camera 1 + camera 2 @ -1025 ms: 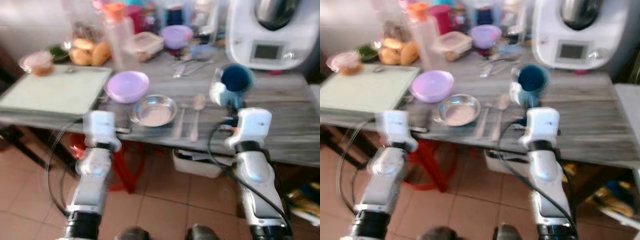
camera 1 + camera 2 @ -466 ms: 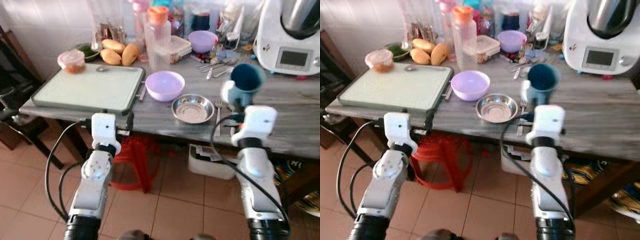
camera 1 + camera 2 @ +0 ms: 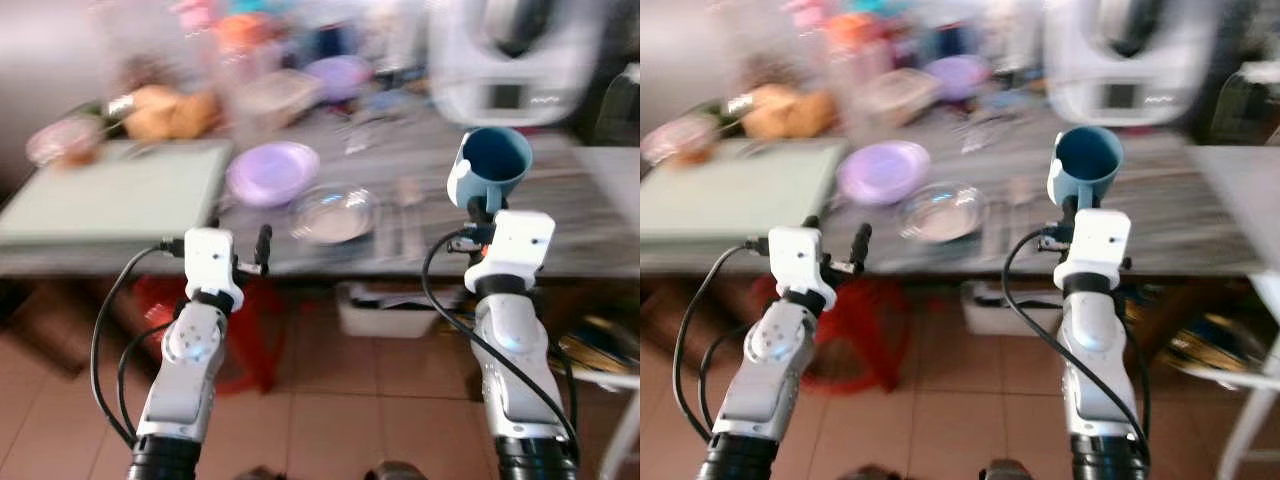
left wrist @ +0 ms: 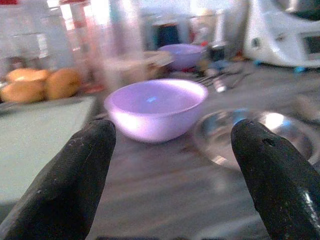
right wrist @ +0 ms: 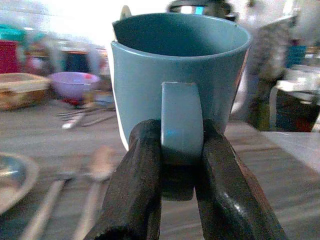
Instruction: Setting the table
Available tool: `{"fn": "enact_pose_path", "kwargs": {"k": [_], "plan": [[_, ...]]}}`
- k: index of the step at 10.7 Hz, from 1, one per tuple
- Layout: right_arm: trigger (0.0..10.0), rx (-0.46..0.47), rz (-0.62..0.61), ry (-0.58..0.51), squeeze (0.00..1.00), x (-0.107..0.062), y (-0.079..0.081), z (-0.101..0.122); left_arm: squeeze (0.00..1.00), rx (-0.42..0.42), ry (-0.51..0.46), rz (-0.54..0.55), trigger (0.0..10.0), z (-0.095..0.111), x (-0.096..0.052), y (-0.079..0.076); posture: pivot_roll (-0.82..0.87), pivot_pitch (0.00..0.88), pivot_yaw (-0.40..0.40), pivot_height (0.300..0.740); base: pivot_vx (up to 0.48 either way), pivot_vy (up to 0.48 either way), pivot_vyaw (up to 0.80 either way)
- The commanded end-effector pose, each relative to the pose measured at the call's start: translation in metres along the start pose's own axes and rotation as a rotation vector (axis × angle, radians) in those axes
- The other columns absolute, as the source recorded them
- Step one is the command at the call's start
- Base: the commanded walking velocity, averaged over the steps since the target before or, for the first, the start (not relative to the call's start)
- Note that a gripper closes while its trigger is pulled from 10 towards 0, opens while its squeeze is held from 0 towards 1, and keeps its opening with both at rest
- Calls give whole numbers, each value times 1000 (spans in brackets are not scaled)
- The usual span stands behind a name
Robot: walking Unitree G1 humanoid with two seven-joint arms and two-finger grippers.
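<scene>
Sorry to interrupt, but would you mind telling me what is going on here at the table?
The robot stands at a cluttered wooden table, setting it. Its right end effector is shut on the handle of a blue mug, holding it up off the table. The left end effector is open and holds nothing, pointing toward a purple bowl beside a metal dish. The head views are blurred.

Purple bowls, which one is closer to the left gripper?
The big purple bowl beside the steel dish, right before the left gripper; the other bowl sits far back.
</scene>
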State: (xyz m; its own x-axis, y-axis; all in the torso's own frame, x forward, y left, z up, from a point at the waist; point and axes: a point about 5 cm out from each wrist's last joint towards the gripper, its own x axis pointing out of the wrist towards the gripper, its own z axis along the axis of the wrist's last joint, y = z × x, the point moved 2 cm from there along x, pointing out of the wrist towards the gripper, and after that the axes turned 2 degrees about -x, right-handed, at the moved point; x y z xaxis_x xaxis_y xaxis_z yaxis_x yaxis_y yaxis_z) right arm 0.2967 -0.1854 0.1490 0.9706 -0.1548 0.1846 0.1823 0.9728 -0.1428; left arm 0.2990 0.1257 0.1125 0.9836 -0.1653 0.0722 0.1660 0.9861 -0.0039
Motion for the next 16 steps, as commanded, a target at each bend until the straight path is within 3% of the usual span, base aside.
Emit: {"fn": "enact_pose_path", "kwargs": {"k": [1,3,6,7,9,11,13,16], "plan": [[10000,2,6,-27,0,4,3,7,0,10,-27,1,10000,7,0,2,-28,0,50,740,352,0,0],[10000,2,7,-27,0,2,3,7,0,10,-26,1,10000,6,-1,3,-30,0,50,740,356,0,0],[10000,31,14,5,0,-22,2,1,0,33,-2,15,10000,3,-17,15,-29,0,45,740,349,0,0],[10000,50,-24,18,0,-24,-4,0,0,36,-6,27,10000,5,-19,18,-29,0,41,740,315,0,0],[10000,66,0,-14,0,-17,0,10,0,41,-36,61,10000,16,-16,23,-33,0,41,740,131,0,0],[10000,67,-18,-23,0,-12,-3,15,0,-5,-67,45,10000,24,-23,25,-35,0,25,740,0,0,0],[10000,50,17,5,0,-25,0,10,0,11,11,72,10000,9,-40,30,-46,0,29,740,0,0,0],[10000,51,151,-22,0,7,7,17,0,12,29,59,10000,7,-39,29,-29,0,25,740,0,0,0]]}}
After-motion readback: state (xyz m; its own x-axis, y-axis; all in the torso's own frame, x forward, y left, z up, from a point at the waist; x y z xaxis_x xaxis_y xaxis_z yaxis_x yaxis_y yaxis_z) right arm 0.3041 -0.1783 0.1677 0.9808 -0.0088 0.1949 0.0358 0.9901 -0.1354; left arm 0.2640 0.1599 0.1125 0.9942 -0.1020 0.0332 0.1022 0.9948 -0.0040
